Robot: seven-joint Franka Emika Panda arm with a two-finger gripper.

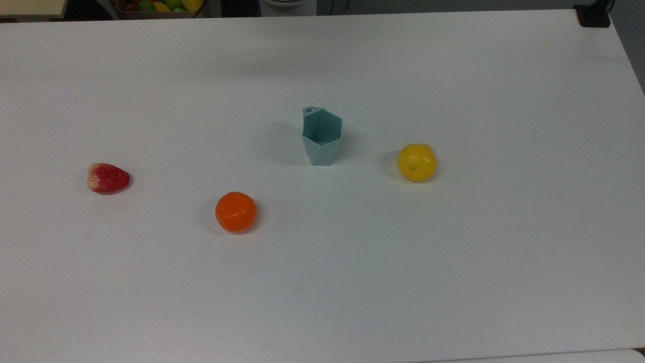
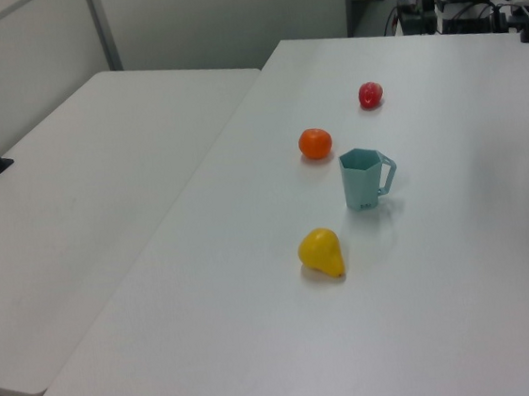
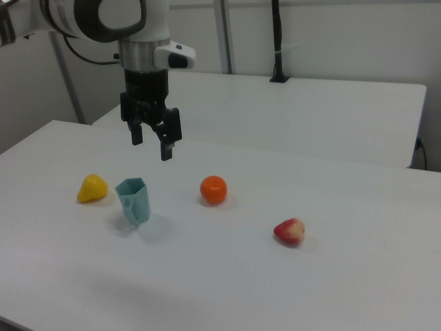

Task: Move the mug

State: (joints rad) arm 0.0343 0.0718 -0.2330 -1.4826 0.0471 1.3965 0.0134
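Your mug point(image 1: 321, 137) stands upright on the white table point(image 1: 453, 262), near the middle of it in the top view, rim open to the camera and the small holed tab at the far side of the rim. In the right view the mug point(image 3: 134, 200) sits below the claw point(image 3: 151, 143) and a little toward the right view's left, with clear air between them. The claw hangs with its two fingers spread apart and nothing between them; how wide the gap is against the mug's rim you probably cannot judge from this angle.

Around the mug you have three fruits, none touching it. The yellow pear point(image 3: 92, 188) lies near it on the side away from the claw in the right view. The orange point(image 3: 213, 189) lies below the claw and toward the right view's right. The red strawberry point(image 3: 290, 232) lies well beyond that, farther right.

In the top view, broad bare table surrounds the mug toward the near edge and the far edge. In the left view, a second table point(image 2: 76, 208) butts against the long edge on the left view's left.
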